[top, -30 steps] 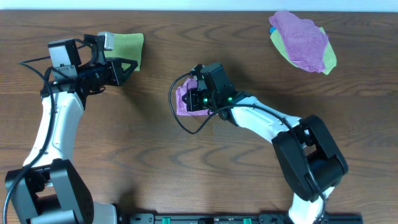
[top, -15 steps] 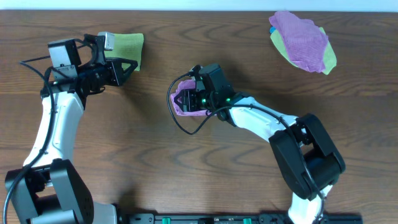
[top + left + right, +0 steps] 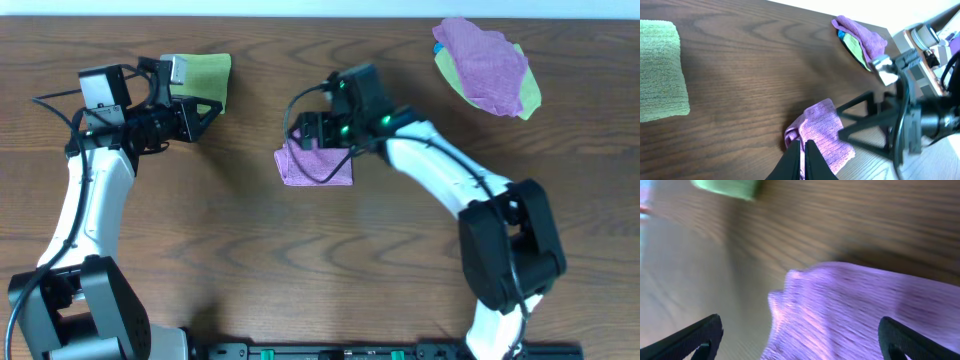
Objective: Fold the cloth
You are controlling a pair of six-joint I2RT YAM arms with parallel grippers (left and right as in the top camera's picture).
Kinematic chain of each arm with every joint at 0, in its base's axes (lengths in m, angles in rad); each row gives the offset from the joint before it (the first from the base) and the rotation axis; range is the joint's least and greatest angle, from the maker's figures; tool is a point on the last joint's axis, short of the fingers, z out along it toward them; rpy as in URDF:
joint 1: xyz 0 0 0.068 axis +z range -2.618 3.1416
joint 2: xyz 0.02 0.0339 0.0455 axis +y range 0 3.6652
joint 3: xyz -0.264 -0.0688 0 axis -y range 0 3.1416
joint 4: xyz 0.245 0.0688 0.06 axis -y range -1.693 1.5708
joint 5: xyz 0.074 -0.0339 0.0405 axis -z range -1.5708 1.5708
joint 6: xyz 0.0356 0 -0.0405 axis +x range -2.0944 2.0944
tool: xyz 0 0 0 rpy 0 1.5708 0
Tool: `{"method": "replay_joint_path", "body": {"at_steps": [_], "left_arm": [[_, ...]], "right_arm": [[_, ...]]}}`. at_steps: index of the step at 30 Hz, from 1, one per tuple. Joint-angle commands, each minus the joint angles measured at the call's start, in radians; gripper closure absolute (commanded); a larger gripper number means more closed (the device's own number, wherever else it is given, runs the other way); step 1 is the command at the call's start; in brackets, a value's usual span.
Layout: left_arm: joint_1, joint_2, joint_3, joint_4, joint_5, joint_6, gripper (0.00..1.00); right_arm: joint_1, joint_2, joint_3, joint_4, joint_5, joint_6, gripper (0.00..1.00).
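Green ribbed cloth [image 3: 207, 72] lies flat far L on wood table [image 3: 250, 260]. L gripper [image 3: 212, 105] is held high above the table, jaws pressed together w/ nothing in them; no contact w/ cloth. Mid-table, purple-pink cloth [image 3: 315, 165] lies bunched in a rough rectangle, well apart from the green one. R gripper [image 3: 318, 132] hangs over its upper edge, fingers [image 3: 700, 332] spread wide, cloth released; gripper hides part of that edge. Top R: heap of cloths [image 3: 487, 65], purple over green and blue.
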Motion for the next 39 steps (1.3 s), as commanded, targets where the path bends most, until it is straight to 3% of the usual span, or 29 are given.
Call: {"method": "replay_joint_path", "body": {"at_steps": [1, 7, 12, 20, 26, 31, 34, 39], "left_arm": [[-0.002, -0.013, 0.015, -0.018, 0.026, 0.029, 0.94], [-0.016, -0.013, 0.015, -0.112, 0.034, 0.094, 0.94], [-0.004, -0.013, 0.015, -0.146, 0.182, 0.132, 0.94], [-0.004, -0.057, 0.015, -0.338, 0.176, 0.27, 0.94], [-0.003, -0.213, -0.003, -0.461, 0.163, 0.38, 0.94], [0.02, -0.348, -0.108, -0.438, 0.169, 0.387, 0.94], [0.054, -0.413, -0.188, -0.416, 0.211, 0.386, 0.94], [0.06, -0.457, -0.274, -0.346, 0.228, 0.362, 0.94]], "right_arm": [[-0.034, -0.077, 0.1, -0.17, 0.188, -0.14, 0.01], [-0.017, -0.281, 0.119, -0.4, 0.577, -0.178, 0.01], [-0.028, -0.472, 0.049, -0.458, 0.615, -0.173, 0.01], [-0.039, -0.933, -0.305, -0.468, 0.695, -0.09, 0.01], [-0.039, -1.279, -0.431, -0.62, 0.756, 0.044, 0.01], [-0.039, -1.515, -0.516, -0.71, 0.824, 0.135, 0.03], [-0.039, -1.632, -0.563, -0.663, 0.863, 0.18, 0.03], [-0.039, -1.643, -0.639, -0.561, 0.972, 0.21, 0.03]]}}
